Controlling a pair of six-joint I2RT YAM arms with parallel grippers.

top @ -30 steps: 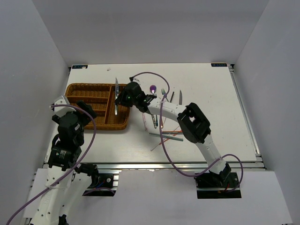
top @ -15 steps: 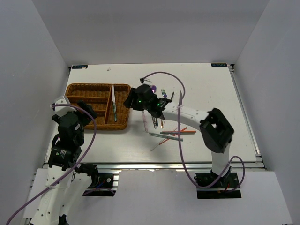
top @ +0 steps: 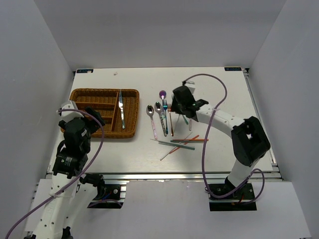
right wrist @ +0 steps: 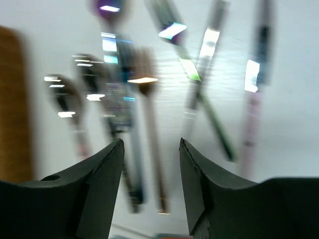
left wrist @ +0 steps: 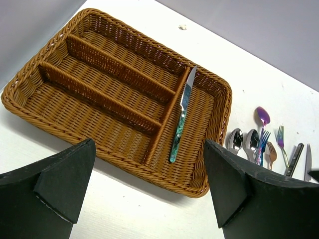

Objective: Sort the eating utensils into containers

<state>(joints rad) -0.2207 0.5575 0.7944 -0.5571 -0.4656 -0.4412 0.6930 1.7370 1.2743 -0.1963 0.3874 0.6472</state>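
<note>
right gripper (right wrist: pixel 151 154) jaws partly apart, nothing between (wrist view blurred). left gripper (left wrist: pixel 148 149) spread wide, empty, lower left. utensil row (top: pixel 164 113) lies under the right one, chopsticks (top: pixel 182 142) below centre. teal-handled knife (left wrist: pixel 180 122) now lies in the wicker tray (left wrist: pixel 30 107), right compartment; right gripper swung back from there. white table (top: pixel 224 89), grey walls.

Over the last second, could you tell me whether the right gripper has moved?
Yes. The right gripper went right, away from the tray, and now hangs over the loose cutlery.
</note>
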